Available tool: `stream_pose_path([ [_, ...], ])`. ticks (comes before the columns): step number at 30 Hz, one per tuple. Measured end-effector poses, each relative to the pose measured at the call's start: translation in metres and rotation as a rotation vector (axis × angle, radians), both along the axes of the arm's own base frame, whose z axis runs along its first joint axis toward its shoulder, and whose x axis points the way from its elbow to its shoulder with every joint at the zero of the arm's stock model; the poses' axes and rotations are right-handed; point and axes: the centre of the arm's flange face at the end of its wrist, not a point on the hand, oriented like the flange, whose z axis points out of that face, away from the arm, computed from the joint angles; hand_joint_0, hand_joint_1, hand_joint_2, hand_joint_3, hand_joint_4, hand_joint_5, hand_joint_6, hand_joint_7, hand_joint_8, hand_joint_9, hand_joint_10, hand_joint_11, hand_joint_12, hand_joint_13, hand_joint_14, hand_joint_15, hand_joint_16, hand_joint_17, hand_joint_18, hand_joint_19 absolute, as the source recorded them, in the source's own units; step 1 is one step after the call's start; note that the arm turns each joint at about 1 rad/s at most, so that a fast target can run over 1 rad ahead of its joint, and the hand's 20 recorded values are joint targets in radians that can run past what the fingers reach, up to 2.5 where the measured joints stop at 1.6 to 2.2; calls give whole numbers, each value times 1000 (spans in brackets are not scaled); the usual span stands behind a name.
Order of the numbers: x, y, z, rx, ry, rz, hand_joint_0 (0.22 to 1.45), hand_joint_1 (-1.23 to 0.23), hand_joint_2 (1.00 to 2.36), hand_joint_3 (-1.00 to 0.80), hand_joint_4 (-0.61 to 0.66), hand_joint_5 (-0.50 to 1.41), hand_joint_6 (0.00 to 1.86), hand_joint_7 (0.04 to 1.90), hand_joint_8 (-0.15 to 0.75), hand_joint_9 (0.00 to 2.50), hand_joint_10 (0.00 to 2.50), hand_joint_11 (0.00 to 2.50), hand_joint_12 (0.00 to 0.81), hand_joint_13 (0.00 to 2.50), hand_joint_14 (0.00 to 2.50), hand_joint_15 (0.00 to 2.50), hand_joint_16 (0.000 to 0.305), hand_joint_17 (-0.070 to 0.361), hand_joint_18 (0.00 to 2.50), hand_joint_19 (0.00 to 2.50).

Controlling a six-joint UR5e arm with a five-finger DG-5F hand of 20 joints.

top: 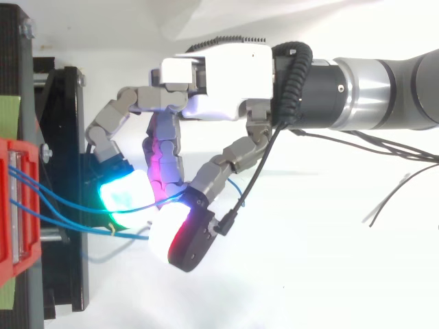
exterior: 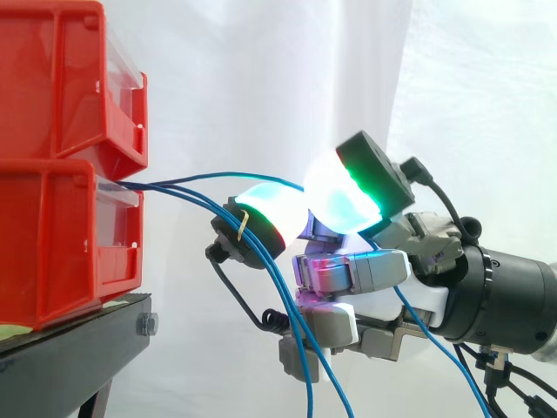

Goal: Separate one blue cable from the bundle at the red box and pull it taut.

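Just off the red box (exterior: 61,235), the hand (top: 219,82) pinches one blue cable (exterior: 209,177) between curled fingers (top: 163,154).

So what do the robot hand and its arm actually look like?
The robot hand has a white boxy palm and grey metal fingers ending in thick pads with black backs, glowing cyan, green, white and magenta. Behind it sit a black round wrist, a silver ring and a smooth grey arm.

No writing, number or sign can be read; the red plastic bins (exterior: 54,244) and the black metal stand (exterior: 70,359) carry no legible mark.
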Motion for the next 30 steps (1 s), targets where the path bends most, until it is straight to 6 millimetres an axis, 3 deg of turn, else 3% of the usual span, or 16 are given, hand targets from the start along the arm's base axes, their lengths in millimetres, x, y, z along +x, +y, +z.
stream_pose_path([
  [7,0,0,0,0,-1,0,491,-630,1000,-500,3,-42,869,1058,425,1635,28,1270,458,1379,24,740,53,118,1250,667],
  [15,0,0,0,0,0,0,595,-676,1000,-500,-46,-51,846,1062,385,1590,30,1262,433,1346,25,760,48,107,1175,717],
  [21,0,1,0,-1,0,1,457,-608,1000,-500,54,-55,837,1066,434,1595,26,1252,479,1370,25,731,57,129,1255,673],
  [26,0,1,0,-9,-1,-3,416,-675,1000,-500,94,-57,839,1051,455,1602,24,1233,496,1383,24,729,61,137,1291,645],
  [30,0,1,0,-18,0,-7,497,-837,1000,-500,107,-86,861,1072,413,1540,25,1298,463,1339,26,756,54,123,1211,678],
])
